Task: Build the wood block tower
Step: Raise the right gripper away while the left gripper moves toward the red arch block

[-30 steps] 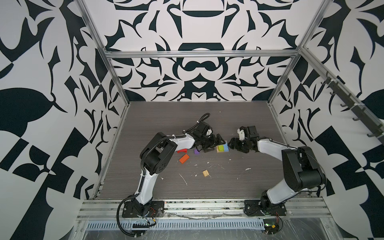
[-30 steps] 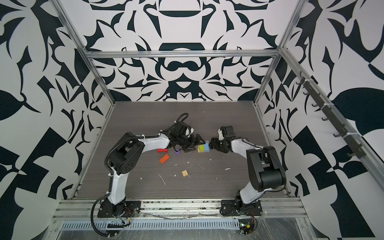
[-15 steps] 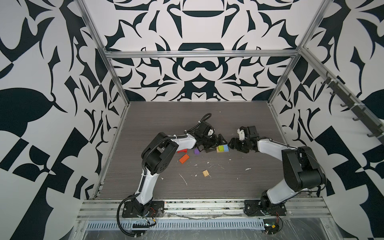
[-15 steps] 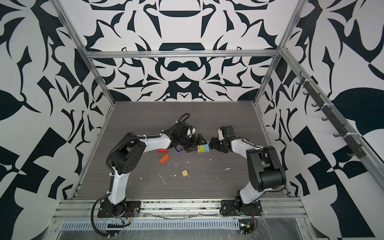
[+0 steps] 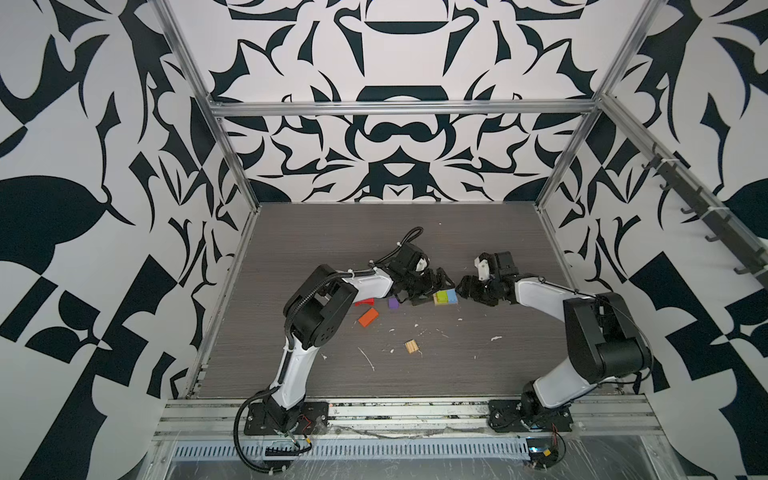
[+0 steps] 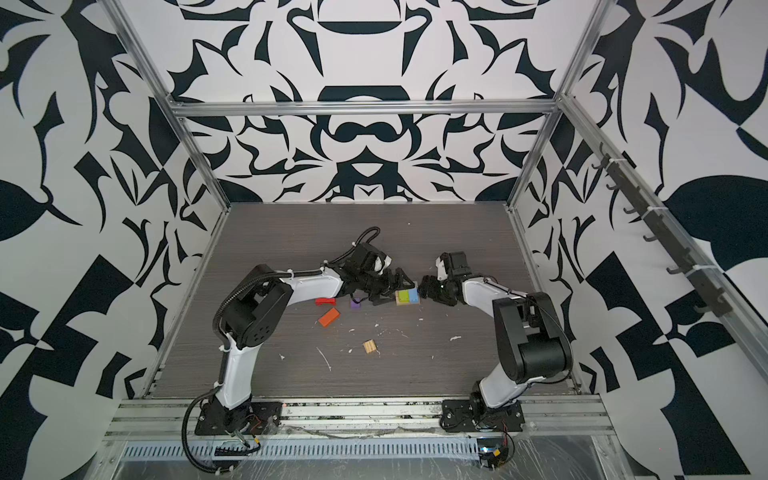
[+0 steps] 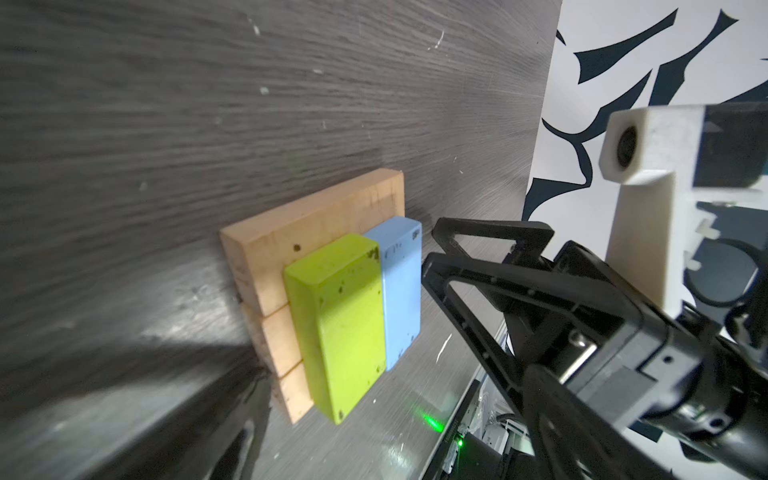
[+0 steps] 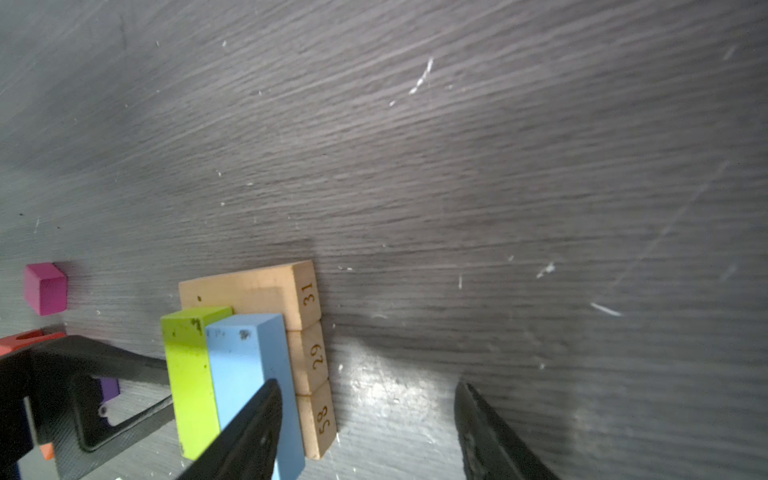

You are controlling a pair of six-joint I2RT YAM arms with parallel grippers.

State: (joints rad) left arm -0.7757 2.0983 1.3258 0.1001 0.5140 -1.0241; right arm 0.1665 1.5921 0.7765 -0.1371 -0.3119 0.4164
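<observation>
inspecting second layer of the wood block tower [image 5: 444, 297], both claws standing clear.
tower is sitting near the middle of the bench [image 5: 415, 249]: three tan planks [image 7: 299, 224] are lying side by side, carrying a lime green block [image 7: 336, 324] and a light blue block [image 7: 401, 286] pressed together. left gripper [image 5: 428, 289] is hanging with jaws spread wide just beside the green side, holding nothing; right gripper [image 5: 463, 287] is standing partly spread, empty, just beside the blue side. orange block [image 5: 368, 317] and red block [image 6: 325, 301] are lying between tower and left edge. judged: third layer is pending, calling for a square grip on the orange block and a level set-down across green and blue without nudging them.
</observation>
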